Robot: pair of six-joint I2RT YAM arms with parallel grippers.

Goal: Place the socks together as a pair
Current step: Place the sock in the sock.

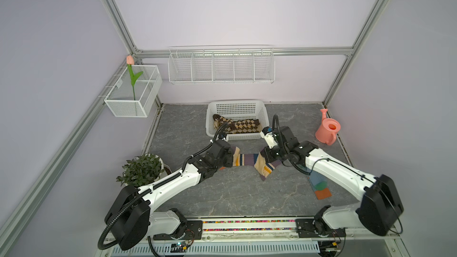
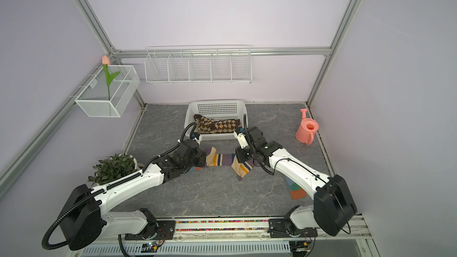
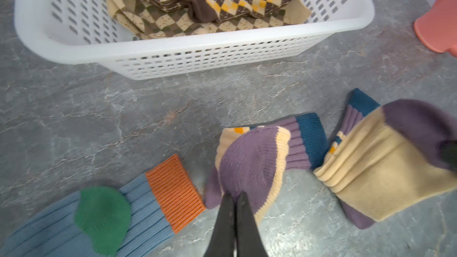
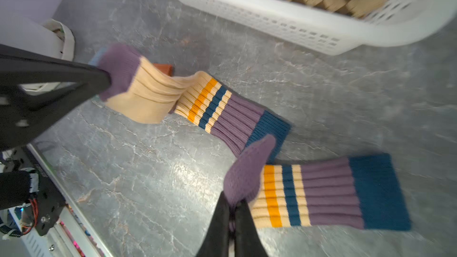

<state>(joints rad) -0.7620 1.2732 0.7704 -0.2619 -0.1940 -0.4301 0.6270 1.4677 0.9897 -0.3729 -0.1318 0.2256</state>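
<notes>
Cream knit banded in purple, navy and yellow is lying between the arms in both top views, with the left gripper (image 1: pixel 232 157) and the right gripper (image 1: pixel 265 155) each sitting at one end of it. In the left wrist view the left gripper (image 3: pixel 235 197) is pinching shut on the purple toe of the left-held sock (image 3: pixel 252 164), whose length is running away from the jaws toward the right-held sock (image 3: pixel 371 169). In the right wrist view the right gripper (image 4: pixel 233 203) is clamping the purple toe of the right-held sock (image 4: pixel 321 194) just beside the other's navy cuff, the two lengths angling apart and not yet lining up.
</notes>
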